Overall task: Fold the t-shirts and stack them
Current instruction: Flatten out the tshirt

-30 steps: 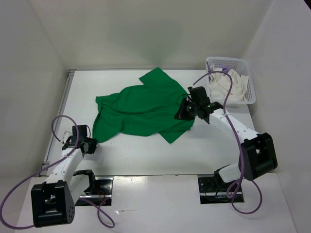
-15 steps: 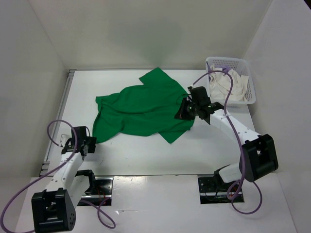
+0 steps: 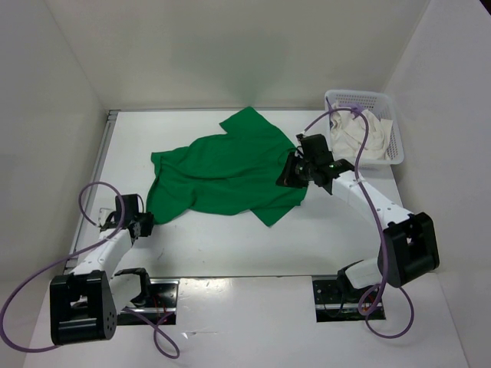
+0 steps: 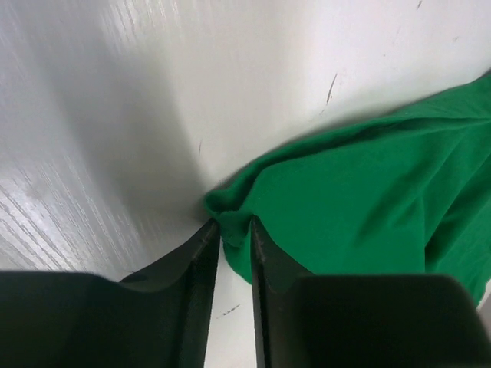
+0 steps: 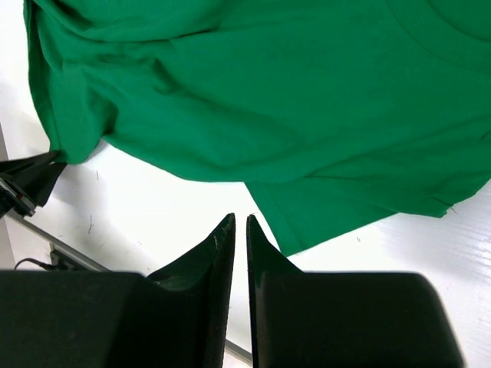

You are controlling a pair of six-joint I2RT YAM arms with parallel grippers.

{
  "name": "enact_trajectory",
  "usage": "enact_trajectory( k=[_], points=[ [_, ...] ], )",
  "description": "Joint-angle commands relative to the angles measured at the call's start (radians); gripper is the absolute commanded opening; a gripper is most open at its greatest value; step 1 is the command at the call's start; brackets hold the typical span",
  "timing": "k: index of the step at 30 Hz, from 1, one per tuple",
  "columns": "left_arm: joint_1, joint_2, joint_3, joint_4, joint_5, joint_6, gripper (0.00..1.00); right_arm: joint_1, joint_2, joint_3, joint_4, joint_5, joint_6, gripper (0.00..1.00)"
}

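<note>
The green shirt [image 3: 222, 172] is spread, crumpled, on the table [image 3: 230, 245]. Its near-left corner is between the closing fingers of the left gripper [image 4: 234, 228], not yet pinched. The right gripper [image 5: 239, 222] is held over its right edge, fingers all but closed (a thin gap shows).

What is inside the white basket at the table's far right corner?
Crumpled white cloth fills the basket; anything beneath that cloth is covered.

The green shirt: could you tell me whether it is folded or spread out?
Spread out: the green shirt lies open and wrinkled across the table, with no neat fold.
</note>
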Motion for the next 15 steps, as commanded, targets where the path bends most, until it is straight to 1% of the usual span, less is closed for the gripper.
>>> enact_trajectory(
  k=[1,2,4,5,6,7,11,15],
  points=[
    [-0.002,0.024,0.006,-0.007,-0.016,0.0,0.29,0.004,-0.025,0.05,-0.019,0.033,-0.017,0.16],
    [-0.002,0.013,0.006,-0.007,-0.016,0.009,0.26,0.004,-0.025,0.05,-0.028,0.044,-0.017,0.16],
    [-0.002,0.001,0.006,-0.007,-0.025,0.009,0.2,0.004,-0.025,0.06,-0.028,0.044,-0.017,0.19],
    [-0.002,0.001,0.006,-0.007,-0.034,0.023,0.14,0.004,-0.025,0.06,-0.028,0.056,-0.017,0.21],
    [-0.002,0.001,0.006,-0.016,-0.035,0.041,0.11,-0.007,-0.025,0.041,-0.028,0.056,-0.017,0.23],
    [-0.002,0.001,0.022,-0.017,-0.044,0.05,0.08,-0.007,-0.025,0.032,-0.028,0.056,-0.017,0.27],
    [-0.002,-0.008,0.105,-0.036,-0.054,0.132,0.01,-0.007,-0.025,-0.052,-0.019,0.041,0.036,0.34],
    [-0.002,0.007,0.211,-0.036,-0.065,0.263,0.0,0.002,-0.007,-0.162,0.0,0.021,0.09,0.37]
  ],
)
